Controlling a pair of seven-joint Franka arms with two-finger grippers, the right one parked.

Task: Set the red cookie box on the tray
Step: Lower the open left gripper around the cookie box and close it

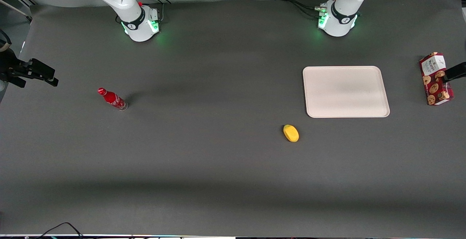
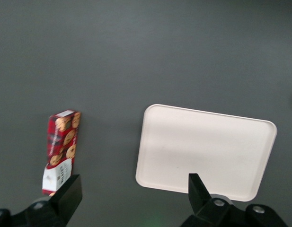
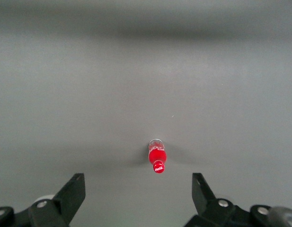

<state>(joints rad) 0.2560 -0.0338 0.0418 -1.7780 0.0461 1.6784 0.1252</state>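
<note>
The red cookie box (image 1: 433,86) lies flat on the dark table at the working arm's end, its white label panel on the end farther from the front camera. The cream-white tray (image 1: 346,91) sits beside it, a gap of bare table between them, with nothing on it. My left gripper (image 2: 134,180) hangs high above the table, open with nothing between its fingers. The wrist view looks down on the box (image 2: 63,142) and the tray (image 2: 207,151). In the front view only one black finger (image 1: 457,72) shows, at the picture's edge, overlapping the box.
A yellow oval object (image 1: 291,133) lies nearer the front camera than the tray. A small red bottle (image 1: 112,99) stands toward the parked arm's end of the table.
</note>
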